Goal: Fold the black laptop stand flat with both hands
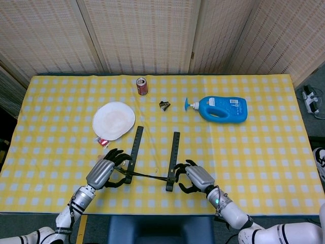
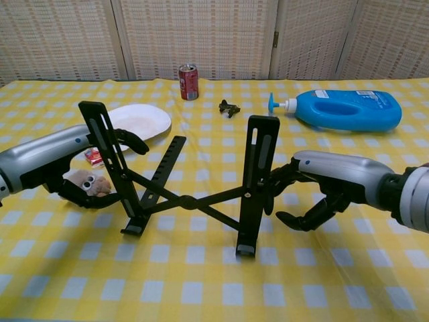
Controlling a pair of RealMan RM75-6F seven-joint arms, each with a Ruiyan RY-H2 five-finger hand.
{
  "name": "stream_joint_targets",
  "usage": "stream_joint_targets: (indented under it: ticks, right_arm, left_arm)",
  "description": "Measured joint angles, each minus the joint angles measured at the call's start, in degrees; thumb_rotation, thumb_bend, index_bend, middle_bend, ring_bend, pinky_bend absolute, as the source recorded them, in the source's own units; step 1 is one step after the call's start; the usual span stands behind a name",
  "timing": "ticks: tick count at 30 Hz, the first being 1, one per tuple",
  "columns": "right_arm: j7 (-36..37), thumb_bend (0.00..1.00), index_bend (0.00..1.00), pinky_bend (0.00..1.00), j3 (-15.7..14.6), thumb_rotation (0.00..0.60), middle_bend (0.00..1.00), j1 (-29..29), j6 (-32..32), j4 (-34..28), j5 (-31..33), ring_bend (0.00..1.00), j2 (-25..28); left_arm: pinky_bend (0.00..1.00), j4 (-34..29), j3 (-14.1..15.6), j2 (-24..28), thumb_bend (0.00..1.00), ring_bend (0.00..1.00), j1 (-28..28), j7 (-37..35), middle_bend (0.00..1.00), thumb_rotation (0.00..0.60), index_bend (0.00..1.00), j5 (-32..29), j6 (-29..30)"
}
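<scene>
The black laptop stand (image 2: pixel 194 201) stands unfolded on the yellow checked cloth, its two bars (image 1: pixel 173 160) joined by crossed links. My left hand (image 2: pixel 47 168) is at the stand's left bar (image 2: pixel 107 157), with fingers curled past it above and the thumb reaching it below, gripping it. From the right, my right hand (image 2: pixel 328 184) has its fingertips against the right bar (image 2: pixel 258 174); its thumb hangs apart underneath. In the head view the left hand (image 1: pixel 104 173) and the right hand (image 1: pixel 195 178) flank the stand near the table's front edge.
A small plush toy (image 2: pixel 84 182) and a red box (image 2: pixel 94 158) lie beside my left hand. Behind the stand lie a white plate (image 1: pixel 114 120), a red can (image 1: pixel 141 86), a black clip (image 1: pixel 164 105) and a blue pump bottle (image 1: pixel 221 108).
</scene>
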Motion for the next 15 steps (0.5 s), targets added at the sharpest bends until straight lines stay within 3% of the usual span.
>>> stream_joint_targets:
  ticks: [6, 15]
  right_arm:
    - [-1.5, 0.35, 0.47, 0.04, 0.4, 0.6, 0.23, 0.0, 0.3, 0.0, 1.3, 0.19, -0.4]
    - [-1.5, 0.33, 0.45, 0.04, 0.6, 0.6, 0.23, -0.8, 0.3, -1.3, 0.9, 0.19, 1.9]
  left_arm:
    - [0.0, 0.2, 0.0, -0.2, 0.36, 0.1, 0.0, 0.0, 0.23, 0.6, 0.24, -0.1, -0.2]
    - [0.0, 0.4, 0.1, -0.3, 0.36, 0.1, 0.0, -0.2, 0.23, 0.6, 0.23, -0.2, -0.3]
